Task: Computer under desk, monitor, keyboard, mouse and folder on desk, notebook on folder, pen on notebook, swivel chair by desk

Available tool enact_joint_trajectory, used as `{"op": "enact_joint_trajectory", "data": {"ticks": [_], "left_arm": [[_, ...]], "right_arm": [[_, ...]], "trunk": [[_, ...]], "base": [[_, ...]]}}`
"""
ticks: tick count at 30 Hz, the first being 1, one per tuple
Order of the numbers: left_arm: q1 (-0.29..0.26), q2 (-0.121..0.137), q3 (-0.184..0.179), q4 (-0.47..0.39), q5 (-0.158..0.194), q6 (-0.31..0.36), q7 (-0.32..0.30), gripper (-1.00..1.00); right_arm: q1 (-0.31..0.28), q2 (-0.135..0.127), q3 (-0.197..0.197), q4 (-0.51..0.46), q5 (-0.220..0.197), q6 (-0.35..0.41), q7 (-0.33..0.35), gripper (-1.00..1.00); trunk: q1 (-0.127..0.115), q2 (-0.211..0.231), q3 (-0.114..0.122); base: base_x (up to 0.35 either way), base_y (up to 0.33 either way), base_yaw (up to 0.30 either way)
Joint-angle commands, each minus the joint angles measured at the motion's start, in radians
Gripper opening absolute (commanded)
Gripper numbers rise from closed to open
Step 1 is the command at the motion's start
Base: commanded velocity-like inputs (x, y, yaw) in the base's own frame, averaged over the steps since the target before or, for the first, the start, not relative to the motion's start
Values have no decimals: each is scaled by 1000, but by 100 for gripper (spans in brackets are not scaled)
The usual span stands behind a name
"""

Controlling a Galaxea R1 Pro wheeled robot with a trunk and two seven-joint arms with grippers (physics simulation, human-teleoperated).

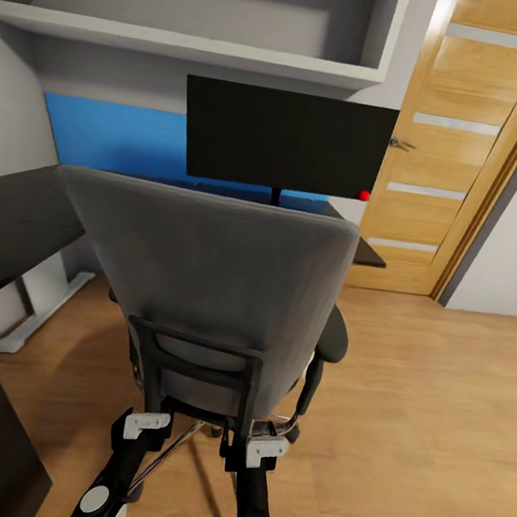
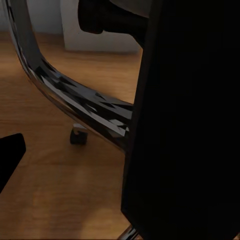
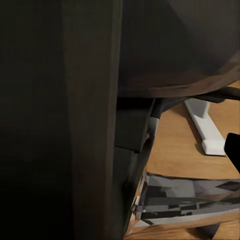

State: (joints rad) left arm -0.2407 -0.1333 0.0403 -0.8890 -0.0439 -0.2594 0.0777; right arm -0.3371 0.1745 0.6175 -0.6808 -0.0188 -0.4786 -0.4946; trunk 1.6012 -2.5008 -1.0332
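- The table, black-topped with a blue back panel, lies ahead and to the left of the left gripper; its white pedestal leg stands on the wooden floor.
- The left gripper sits at the lower back frame of the swivel chair — whether it is clenched on the frame or released I cannot tell; its wrist view has a chrome base leg and a caster.
- The right gripper is just beside it at the same black frame, its grip equally unclear.
- The monitor stands on the table beyond the chair back — red dot at its lower right corner.
- A wooden door is far ahead to the right of the right gripper.
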Motion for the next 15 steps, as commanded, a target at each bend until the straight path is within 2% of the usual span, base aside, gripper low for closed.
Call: {"op": "enact_joint_trajectory", "data": {"ticks": [1,10,15], "left_arm": [[0,0,23,24,6,3,7,100],[0,0,23,24,6,3,7,100],[0,0,24,24,6,3,8,100]], "right_arm": [[-2,0,-1,1,-14,-11,-12,100],[-2,0,-1,1,-13,-11,-12,100],[-2,0,-1,1,-13,-11,-12,100]], "trunk": [[1,0,-1],[1,0,-1],[1,0,-1]], "base": [[330,0,0],[328,0,0],[187,0,0]]}}
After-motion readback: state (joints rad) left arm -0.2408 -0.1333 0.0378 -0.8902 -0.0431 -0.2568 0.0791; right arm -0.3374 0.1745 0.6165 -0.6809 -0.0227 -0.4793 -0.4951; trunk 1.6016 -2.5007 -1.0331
